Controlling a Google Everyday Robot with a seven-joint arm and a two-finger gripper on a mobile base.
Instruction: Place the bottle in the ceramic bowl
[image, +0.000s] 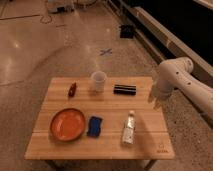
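Jaws hang at the end of the white arm (175, 75), over the right edge of the tabletop (107, 104) and nearer its far right corner. Whether they stand wide or narrow I cannot tell. They carry nothing that I can make out.

The bottle (129, 129) sits near the front edge, right of the middle and well apart from the jaws. It seems to lie lengthwise, with its white cap toward the far edge, though it could be standing. It is small, clear and pale-labelled. The bowl (67, 124), round, orange-red and empty, sits toward the front left corner. A blue block (95, 126) lies between bowl and bottle. Along the far edge are a dark-red thing (72, 89), a white cup (98, 81) and a black cylinder (124, 89).

I judge the task to be at the reach, with the pickup not yet made. The next move calls for the jaws to come forward and down over the bottle, close across its narrow body, lift it past the blue block, and release it over the bowl.
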